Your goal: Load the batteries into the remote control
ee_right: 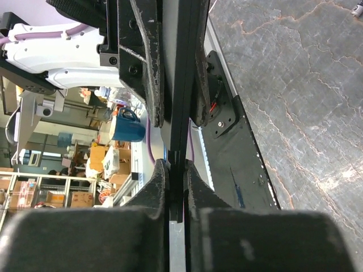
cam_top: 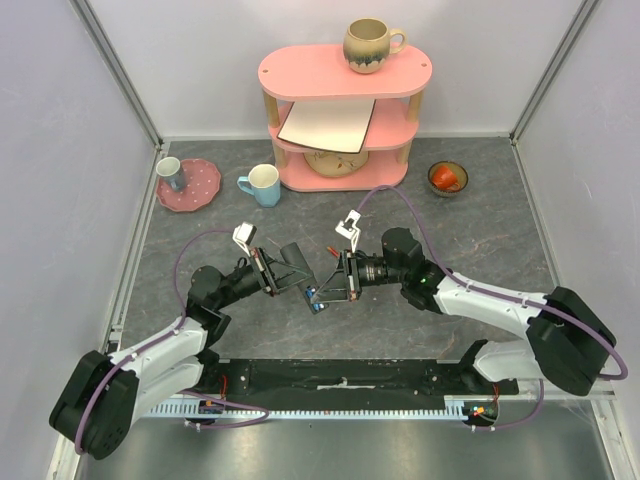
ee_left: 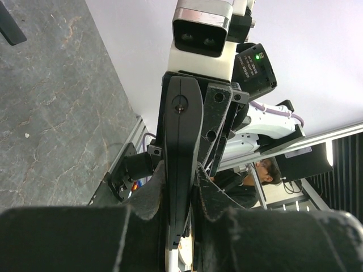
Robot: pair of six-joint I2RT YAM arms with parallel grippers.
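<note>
The remote control (cam_top: 317, 291), a slim black bar, is held above the table by my left gripper. My left gripper (cam_top: 297, 281) is shut on its left end, and my right gripper (cam_top: 337, 284) is shut beside its right end. In the left wrist view the remote (ee_left: 181, 130) stands edge-on between my shut pads (ee_left: 148, 195). In the right wrist view the remote (ee_right: 184, 85) runs edge-on up from my shut pads (ee_right: 195, 184) to the other gripper. A blue spot (cam_top: 313, 297) shows at the remote's lower end. A tiny red battery (cam_top: 329, 250) lies on the table behind. Other batteries are hidden.
A pink shelf (cam_top: 345, 75) stands at the back with a brown mug (cam_top: 370, 45) on top and a white board (cam_top: 327, 125) inside. A blue mug (cam_top: 263, 185), a pink plate (cam_top: 200, 190) with a grey cup, and a bowl (cam_top: 447, 179) stand nearby. A black flat piece (ee_left: 10, 25) lies on the table.
</note>
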